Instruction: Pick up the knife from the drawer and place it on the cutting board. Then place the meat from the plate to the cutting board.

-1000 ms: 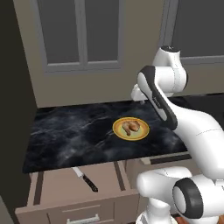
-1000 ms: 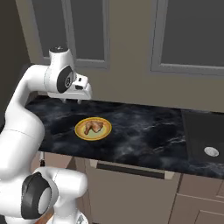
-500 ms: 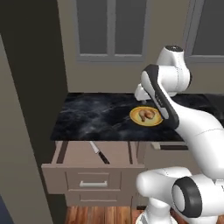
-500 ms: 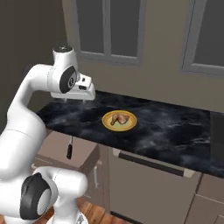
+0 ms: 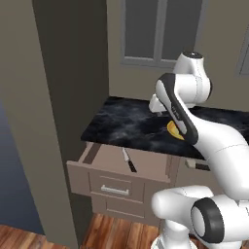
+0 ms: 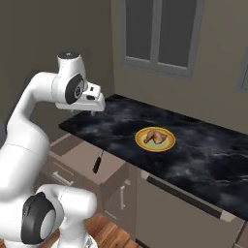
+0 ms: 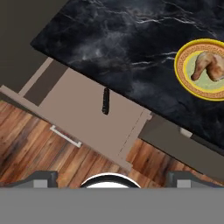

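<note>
the counter (image 6: 203,145) was a long slab of black marble with white veins, running under a window (image 6: 160,34) on the far wall. a tall dark panel (image 5: 73,73) stood at its left end, with wood floor (image 5: 112,231) in front of the cabinets.

below the counter's left part, the drawer (image 5: 114,177) stood pulled out toward me, taupe-brown, its slim bar handle (image 5: 115,190) on the near face. from the hand view i looked down into its flat bottom (image 7: 94,118).

my arm reached up and over the counter's left end, and my gripper (image 6: 92,107) hung above that edge, over the drawer. its fingers (image 7: 41,178) stood wide apart at the bottom of the hand view, with nothing between them.

the plate (image 6: 155,139) sat on the counter to the right of my gripper, well apart from it, yellow-orange with a greenish centre. in the left base view only a sliver of it (image 5: 173,130) showed behind my arm.

the knife (image 5: 129,160) lay flat in the drawer, toward its far side, black handle (image 7: 105,101) pointing near and the blade partly under the counter's lip.

the meat (image 7: 209,66) rested on the plate, golden-brown and lumpy.
</note>
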